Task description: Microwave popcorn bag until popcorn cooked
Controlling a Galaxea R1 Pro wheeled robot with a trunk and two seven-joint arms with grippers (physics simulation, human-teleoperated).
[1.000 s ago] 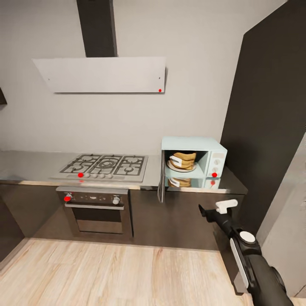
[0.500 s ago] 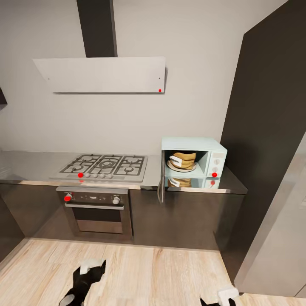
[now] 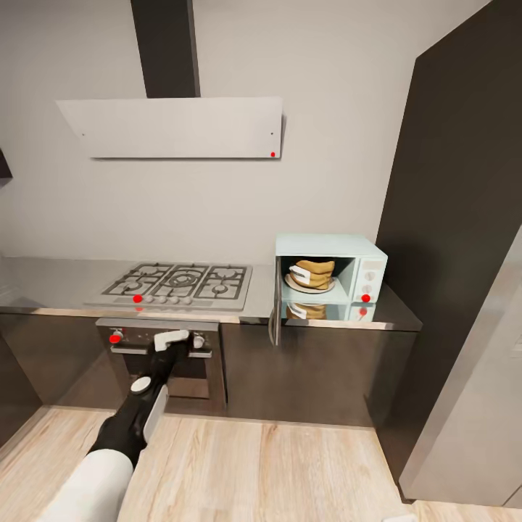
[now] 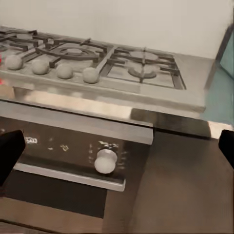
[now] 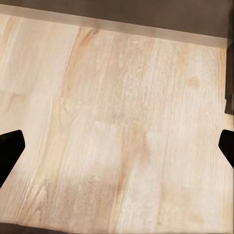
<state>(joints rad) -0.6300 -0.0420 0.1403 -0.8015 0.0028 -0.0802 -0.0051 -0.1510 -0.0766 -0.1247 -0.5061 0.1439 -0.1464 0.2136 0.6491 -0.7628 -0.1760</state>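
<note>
The pale blue microwave (image 3: 330, 272) stands on the grey countertop (image 3: 51, 279) at its right end, with its door (image 3: 275, 313) swung open to the left. Inside it the tan popcorn bag (image 3: 313, 274) sits on a white plate, label facing out. My left gripper (image 3: 174, 338) is held up in front of the steel oven, well left of the microwave and below counter height. In the left wrist view the left gripper (image 4: 118, 150) is open, facing an oven knob and the hob edge. The right gripper (image 5: 118, 148) hangs open over the wood floor.
A gas hob (image 3: 177, 283) lies on the counter left of the microwave, with the steel oven (image 3: 165, 362) below it and a range hood (image 3: 174, 127) above. A tall dark cabinet (image 3: 464, 217) walls off the right side. Light wood floor (image 3: 275, 464) stretches in front of the cabinets.
The left arm has risen from the bottom of the head view to in front of the oven. The right arm has dropped out of the head view. The microwave and bag are unmoved.
</note>
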